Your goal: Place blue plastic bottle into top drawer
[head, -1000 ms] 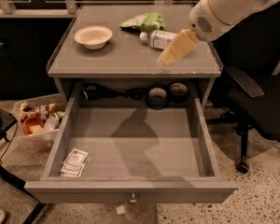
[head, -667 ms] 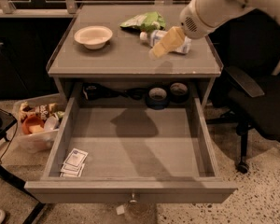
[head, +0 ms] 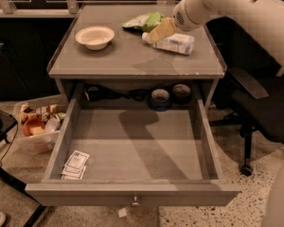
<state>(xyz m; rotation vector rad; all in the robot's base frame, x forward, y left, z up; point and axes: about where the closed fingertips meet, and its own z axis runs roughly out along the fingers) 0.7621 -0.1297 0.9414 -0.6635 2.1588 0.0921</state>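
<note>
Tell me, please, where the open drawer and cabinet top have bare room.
In the top drawer, the floor is bare from the paper packets in its front-left corner to the right wall. On the cabinet top, the front strip below the bowl is free. The back right is crowded: snack bag, blue plastic bottle and the gripper above its cap end.

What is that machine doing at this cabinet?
A robot arm's gripper is still above the cap end of a bottle lying on the cabinet top, next to a bag and a bowl. The drawer below stands open, with some small packets inside. The bottle is not in it yet.
</note>
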